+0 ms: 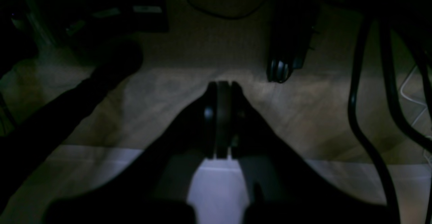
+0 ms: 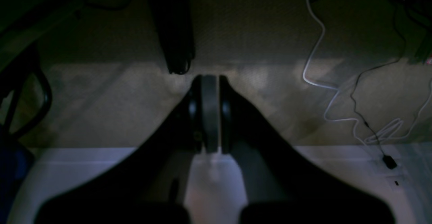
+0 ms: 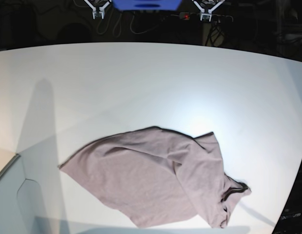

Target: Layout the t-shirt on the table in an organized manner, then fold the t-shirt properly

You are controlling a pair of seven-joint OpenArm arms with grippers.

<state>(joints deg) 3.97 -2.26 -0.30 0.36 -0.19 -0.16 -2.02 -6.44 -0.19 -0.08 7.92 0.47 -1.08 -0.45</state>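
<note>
Left gripper (image 1: 222,85): jaws pressed together, nothing between them. It hangs past the table (image 1: 101,156) edge, over a dim tan floor (image 1: 320,116). A dark wheeled caster (image 1: 280,69) sits just ahead and to the right of the tips; thick black cables (image 1: 354,109) run well off to the right.

Right gripper (image 2: 210,80): jaws likewise pressed together, empty. Table edge lies below and behind the tips. A dark leg (image 2: 175,31) stands just ahead and slightly left of them; a white cord (image 2: 317,48) trails well off to the right.

Base view: the t-shirt (image 3: 156,178) lies crumpled on the white table, toward the near edge and right of centre, well apart from both grippers. Fabric is bunched and folded over itself; the darker collar (image 3: 236,190) sits at its right end. The grippers themselves are visible at the top of this view.
</note>
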